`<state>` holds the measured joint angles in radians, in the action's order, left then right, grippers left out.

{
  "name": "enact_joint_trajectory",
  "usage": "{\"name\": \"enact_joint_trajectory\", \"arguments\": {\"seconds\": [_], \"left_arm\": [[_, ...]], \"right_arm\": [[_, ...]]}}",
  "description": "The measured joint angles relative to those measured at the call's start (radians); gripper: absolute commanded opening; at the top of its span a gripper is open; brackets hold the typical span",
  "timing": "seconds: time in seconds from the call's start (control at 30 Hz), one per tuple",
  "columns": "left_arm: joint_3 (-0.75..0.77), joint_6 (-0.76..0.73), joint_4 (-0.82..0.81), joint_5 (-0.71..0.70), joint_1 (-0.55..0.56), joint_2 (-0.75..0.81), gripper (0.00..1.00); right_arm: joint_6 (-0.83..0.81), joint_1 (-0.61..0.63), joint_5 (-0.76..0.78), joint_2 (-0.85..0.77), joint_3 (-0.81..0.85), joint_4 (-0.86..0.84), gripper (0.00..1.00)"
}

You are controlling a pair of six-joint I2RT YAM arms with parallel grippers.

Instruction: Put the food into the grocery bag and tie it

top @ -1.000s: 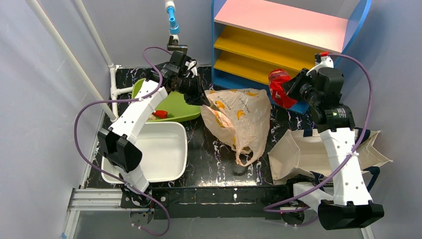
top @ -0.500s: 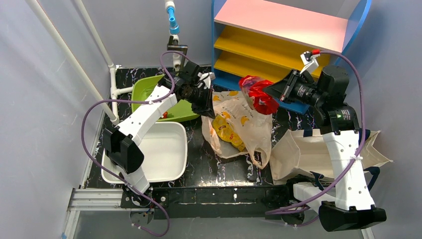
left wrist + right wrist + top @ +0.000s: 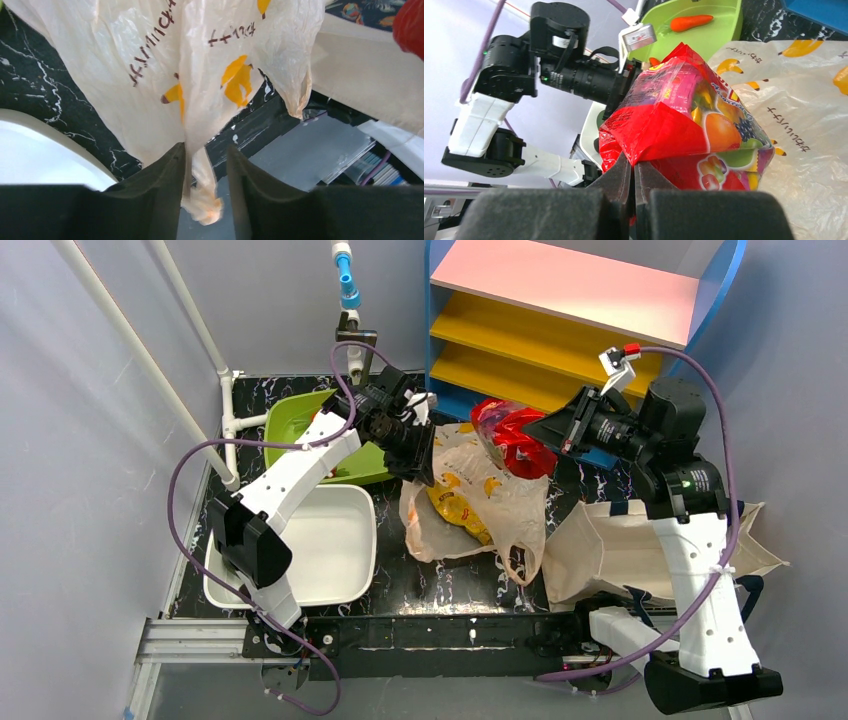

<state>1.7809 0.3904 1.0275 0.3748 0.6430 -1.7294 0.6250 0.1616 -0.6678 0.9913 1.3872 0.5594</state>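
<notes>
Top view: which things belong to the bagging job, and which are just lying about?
Job: grocery bag, red packet, yellow packet, carrot.
Lying about: canvas tote, white tub, green bowl, shelf unit.

Shelf (image 3: 560, 335) (blue) behind grocery bag (image 3: 500, 502)

Black marbled table, crowded from left to right

The table (image 3: 395, 540) is black with white veining. At the near left sits a white tub (image 3: 330, 540), and just behind it a green tray (image 3: 292, 420). In the middle, a thin beige grocery bag (image 3: 485, 515) printed with yellow bananas rests its lower folds on the top, just right of the tub. A cream canvas tote (image 3: 610, 545) with navy handles lies flopped at the near right, close to the bag. A blue shelf unit (image 3: 560, 335) with yellow and pink boards stands at the far right.
</notes>
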Motion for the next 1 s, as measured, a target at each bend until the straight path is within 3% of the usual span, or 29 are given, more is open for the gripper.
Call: {"name": "enact_joint_trajectory", "arguments": {"seconds": [0.1,0.17,0.37,0.57,0.73,1.0], "left_arm": [[0.026,-0.005,0.038,-0.018,0.0,0.001,0.81],[0.049,-0.013,0.056,-0.022,0.0,0.003,0.85],[0.161,-0.012,0.036,0.013,0.015,0.005,0.84],[0.302,-0.005,-0.04,0.1,0.116,-0.039,0.81],[0.431,0.05,-0.151,0.166,0.193,-0.17,0.76],[0.617,0.148,-0.361,0.227,0.264,-0.414,0.77]], "right_arm": [[-0.015,0.011,0.039,0.022,0.039,0.056,0.01],[-0.032,0.016,0.079,0.029,0.079,0.1,0.01],[-0.079,0.018,0.261,-0.031,0.177,0.212,0.01],[-0.103,0.018,0.546,-0.162,0.193,0.27,0.01],[-0.11,0.018,0.743,-0.201,0.24,0.273,0.01],[-0.148,0.018,0.908,-0.178,0.285,0.196,0.01]]}}
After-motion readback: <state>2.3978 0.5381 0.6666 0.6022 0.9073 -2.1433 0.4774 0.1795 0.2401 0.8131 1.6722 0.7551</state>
